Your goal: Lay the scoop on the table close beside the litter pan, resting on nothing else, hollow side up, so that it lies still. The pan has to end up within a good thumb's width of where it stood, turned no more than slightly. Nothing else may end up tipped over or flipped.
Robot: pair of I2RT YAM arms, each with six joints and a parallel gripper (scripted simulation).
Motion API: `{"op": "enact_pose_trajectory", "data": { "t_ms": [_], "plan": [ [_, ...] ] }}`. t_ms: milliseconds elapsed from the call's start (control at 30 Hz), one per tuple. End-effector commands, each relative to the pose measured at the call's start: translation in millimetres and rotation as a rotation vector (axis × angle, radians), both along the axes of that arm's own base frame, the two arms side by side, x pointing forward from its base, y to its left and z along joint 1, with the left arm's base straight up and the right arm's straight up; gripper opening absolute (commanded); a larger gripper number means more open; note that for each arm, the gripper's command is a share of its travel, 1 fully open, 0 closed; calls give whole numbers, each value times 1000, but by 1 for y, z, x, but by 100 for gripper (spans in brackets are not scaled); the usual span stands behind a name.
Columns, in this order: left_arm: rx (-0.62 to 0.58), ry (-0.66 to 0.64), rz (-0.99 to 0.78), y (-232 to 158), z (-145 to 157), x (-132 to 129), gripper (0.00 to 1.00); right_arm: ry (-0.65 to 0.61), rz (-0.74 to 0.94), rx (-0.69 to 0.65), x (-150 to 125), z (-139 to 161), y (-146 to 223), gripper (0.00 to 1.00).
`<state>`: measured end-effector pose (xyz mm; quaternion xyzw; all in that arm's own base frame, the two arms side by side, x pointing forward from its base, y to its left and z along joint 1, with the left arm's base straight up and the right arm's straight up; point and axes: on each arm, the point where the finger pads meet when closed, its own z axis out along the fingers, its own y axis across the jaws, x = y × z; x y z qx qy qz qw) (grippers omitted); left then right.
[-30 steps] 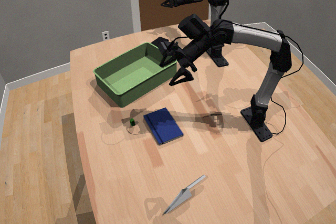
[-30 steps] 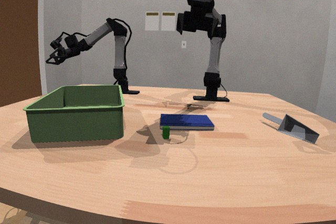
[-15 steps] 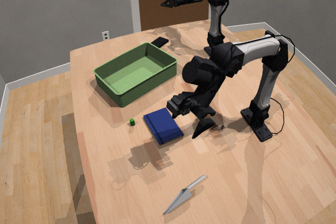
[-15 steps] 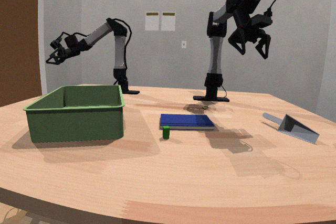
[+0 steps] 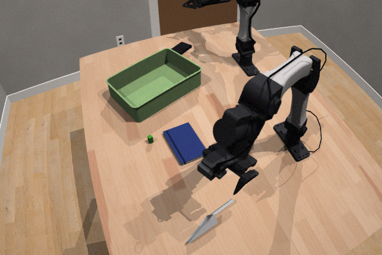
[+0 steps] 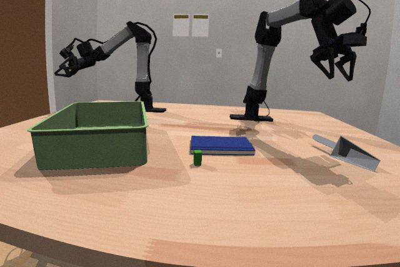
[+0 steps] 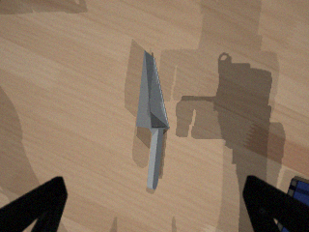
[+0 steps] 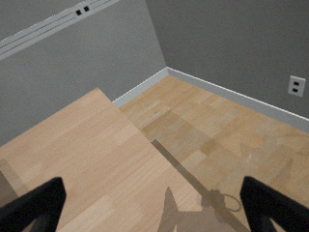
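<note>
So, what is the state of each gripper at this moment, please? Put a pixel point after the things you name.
Left gripper (image 5: 230,186) (image 6: 340,79) (image 7: 154,193): open, holding nothing, above the scoop (image 5: 205,224) (image 6: 357,155) (image 7: 154,103).
Right gripper (image 5: 187,5) (image 6: 61,74) (image 8: 154,193): open, fingers apart, holding nothing.

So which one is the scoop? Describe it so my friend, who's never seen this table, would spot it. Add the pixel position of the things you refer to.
Find the big green pan (image 5: 169,104) (image 6: 90,149), then look past the blue notebook (image 5: 185,142) (image 6: 222,142) to the table's other end. The scoop (image 5: 205,226) (image 6: 355,156) (image 7: 154,103) lies there: grey, straight-handled, with a pointed, wedge-like head, unlike the flat notebook or tiny green block (image 5: 150,138) (image 6: 197,157).
</note>
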<state>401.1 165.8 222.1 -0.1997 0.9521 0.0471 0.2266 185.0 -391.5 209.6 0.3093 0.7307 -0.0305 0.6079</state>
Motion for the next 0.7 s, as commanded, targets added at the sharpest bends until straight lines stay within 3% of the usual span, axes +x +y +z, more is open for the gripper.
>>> {"op": "enact_pose_trajectory", "data": {
  "t_ms": [0, 133, 567, 667],
  "plan": [
    [-13, 37, -13, 5, -3, -2, 100, -3, 2, -26, 0, 8, -1, 100],
    [3, -1, -13, 5, 9, 0, 100, -3, 2, -26, 0, 8, -1, 100],
    [-3, 13, -13, 4, 4, -2, 100, -3, 2, -26, 0, 8, -1, 100],
    [-30, -16, -47, 2, 0, 5, 66, -3, 2, -26, 0, 8, -1, 100]
  ]
}}
